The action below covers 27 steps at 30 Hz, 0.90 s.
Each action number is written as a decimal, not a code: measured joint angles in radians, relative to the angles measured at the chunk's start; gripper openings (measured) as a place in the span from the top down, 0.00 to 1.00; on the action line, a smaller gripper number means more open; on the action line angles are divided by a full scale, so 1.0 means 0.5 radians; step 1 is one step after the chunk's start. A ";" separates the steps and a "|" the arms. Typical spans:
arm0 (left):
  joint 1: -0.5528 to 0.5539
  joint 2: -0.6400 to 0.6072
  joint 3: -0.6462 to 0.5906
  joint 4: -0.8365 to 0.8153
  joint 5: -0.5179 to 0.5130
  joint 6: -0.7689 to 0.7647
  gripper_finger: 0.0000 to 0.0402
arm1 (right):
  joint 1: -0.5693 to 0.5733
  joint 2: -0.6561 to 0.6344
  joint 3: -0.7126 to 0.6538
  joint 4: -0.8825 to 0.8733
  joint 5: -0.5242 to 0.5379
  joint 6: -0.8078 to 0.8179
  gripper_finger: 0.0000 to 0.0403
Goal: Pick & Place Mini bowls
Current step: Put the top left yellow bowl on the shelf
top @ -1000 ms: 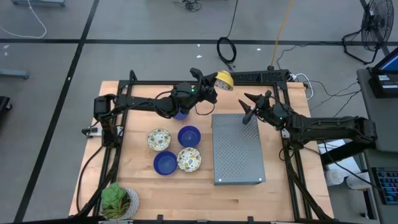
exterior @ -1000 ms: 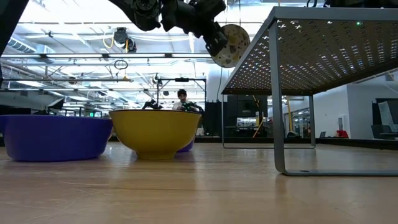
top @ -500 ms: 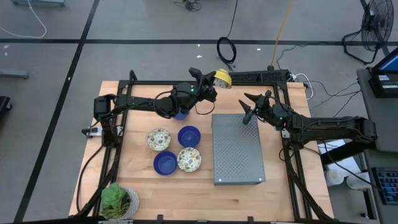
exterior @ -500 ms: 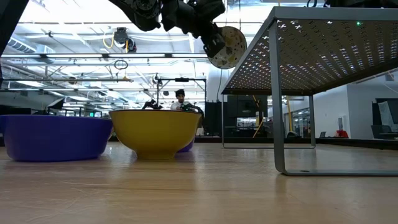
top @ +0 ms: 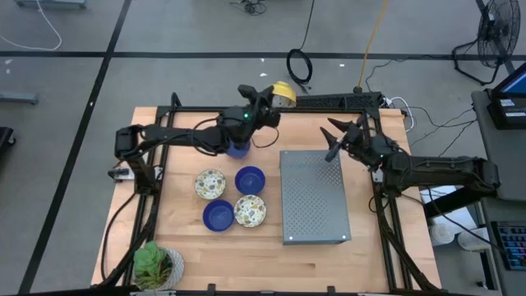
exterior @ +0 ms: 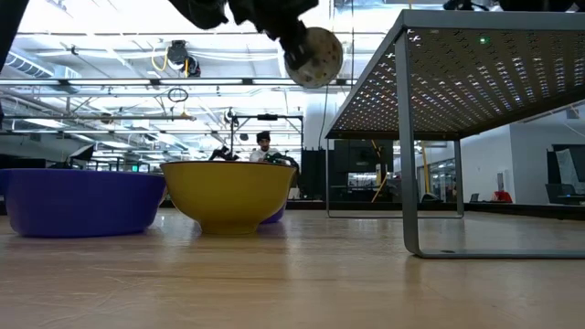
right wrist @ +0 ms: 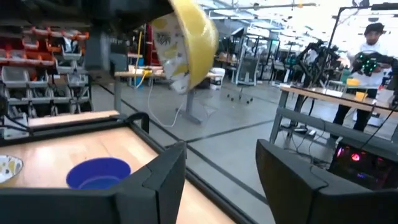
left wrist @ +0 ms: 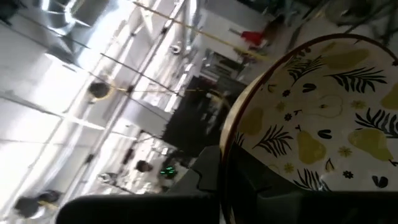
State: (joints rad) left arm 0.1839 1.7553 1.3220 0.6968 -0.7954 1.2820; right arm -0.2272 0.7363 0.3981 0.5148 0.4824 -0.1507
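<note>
Left gripper (top: 267,96) pinches the rim of a yellow patterned bowl (top: 283,93), held aloft; rigid, glossy, likely breakable. Right gripper (top: 332,141) waits, fingers spread, empty.

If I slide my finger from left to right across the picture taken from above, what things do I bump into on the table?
Potted plant → patterned bowl → blue bowl → blue bowl → blue bowl → patterned bowl → yellow bowl pinched in the left gripper → perforated metal stand → open right gripper.
</note>
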 joint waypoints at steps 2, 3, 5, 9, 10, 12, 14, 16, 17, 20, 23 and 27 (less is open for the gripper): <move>-0.038 -0.058 0.000 -0.196 0.123 -0.143 0.97 | -0.002 -0.009 0.000 0.031 -0.095 -0.007 0.55; -0.059 -0.089 0.000 -0.321 0.224 -0.205 0.98 | -0.001 -0.011 0.000 0.039 -0.157 -0.008 0.56; -0.104 -0.129 0.000 -0.519 0.453 -0.304 0.98 | 0.001 -0.010 0.000 0.036 -0.334 -0.024 0.56; -0.223 -0.137 0.000 -0.611 0.545 -0.257 0.98 | 0.083 -0.010 0.000 0.004 -0.493 -0.197 0.56; -0.254 -0.137 0.000 -0.603 0.460 -0.188 0.98 | 0.133 -0.007 0.000 -0.010 -0.478 -0.234 0.56; -0.305 -0.137 0.000 -0.562 0.280 -0.058 0.98 | 0.266 0.013 0.000 -0.043 -0.351 -0.264 0.56; -0.343 -0.138 0.000 -0.538 0.142 0.023 0.98 | 0.426 0.054 0.000 -0.080 -0.154 -0.342 0.56; -0.366 -0.139 0.000 -0.539 0.023 0.088 0.98 | 0.581 0.118 0.000 -0.049 0.109 -0.446 0.56; -0.376 -0.139 0.000 -0.547 -0.029 0.133 0.98 | 0.659 0.156 0.000 -0.012 0.246 -0.484 0.56; -0.376 -0.139 0.000 -0.552 -0.078 0.225 0.98 | 0.859 0.301 0.025 0.100 0.683 -0.617 0.55; -0.364 -0.139 0.001 -0.612 -0.067 0.157 0.98 | 0.982 0.478 0.085 0.248 0.963 -0.688 0.54; -0.364 -0.139 -0.015 -0.756 -0.104 -0.005 0.98 | 1.058 0.729 0.223 0.367 1.027 -0.862 0.51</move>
State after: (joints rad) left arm 0.0021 1.6859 1.3144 0.3189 -0.8473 1.2795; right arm 0.3018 1.1006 0.5095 0.6982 0.9961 -0.5816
